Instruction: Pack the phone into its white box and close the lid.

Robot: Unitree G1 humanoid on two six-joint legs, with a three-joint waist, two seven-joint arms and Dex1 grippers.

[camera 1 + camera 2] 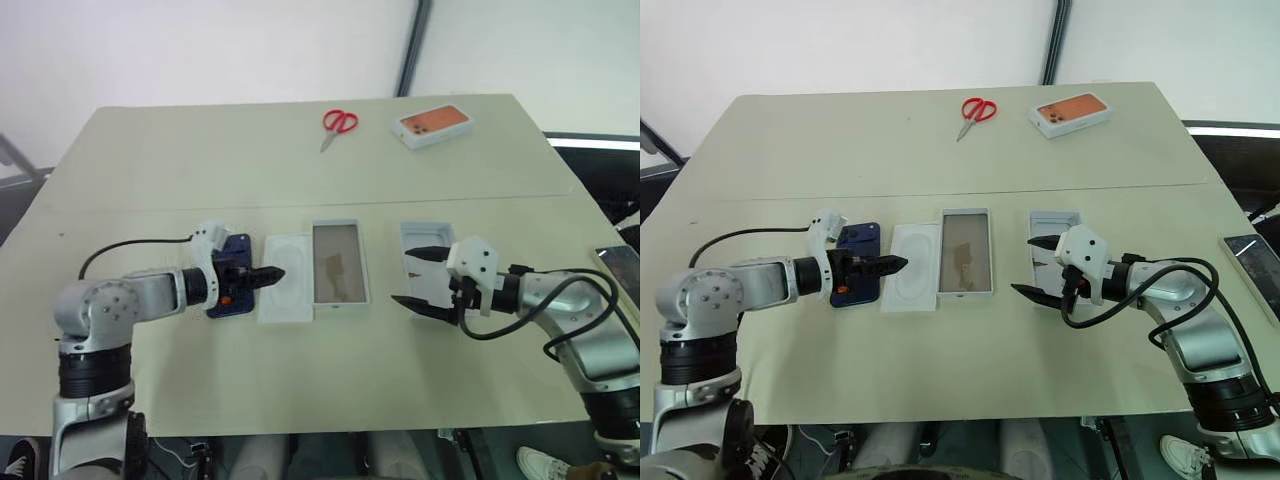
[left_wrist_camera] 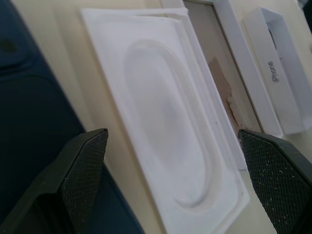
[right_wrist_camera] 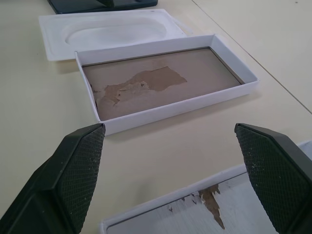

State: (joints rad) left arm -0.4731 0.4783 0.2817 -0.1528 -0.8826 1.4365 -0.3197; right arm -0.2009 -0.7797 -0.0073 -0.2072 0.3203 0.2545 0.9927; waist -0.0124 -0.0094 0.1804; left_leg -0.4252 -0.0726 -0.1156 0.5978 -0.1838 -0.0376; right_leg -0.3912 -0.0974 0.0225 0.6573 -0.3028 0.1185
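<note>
The dark blue phone lies flat on the table, left of a flat white insert. My left gripper hovers open over the phone's right edge and the insert; in the left wrist view its fingers straddle the insert. Right of the insert lies the white box, open, with a brownish floor and nothing inside. Further right, the lid lies inside up. My right gripper is open above the lid's near end and points toward the box.
Red-handled scissors and a white box with an orange phone picture lie at the table's far side. A dark flat object sits at the right table edge. A seam crosses the table behind the boxes.
</note>
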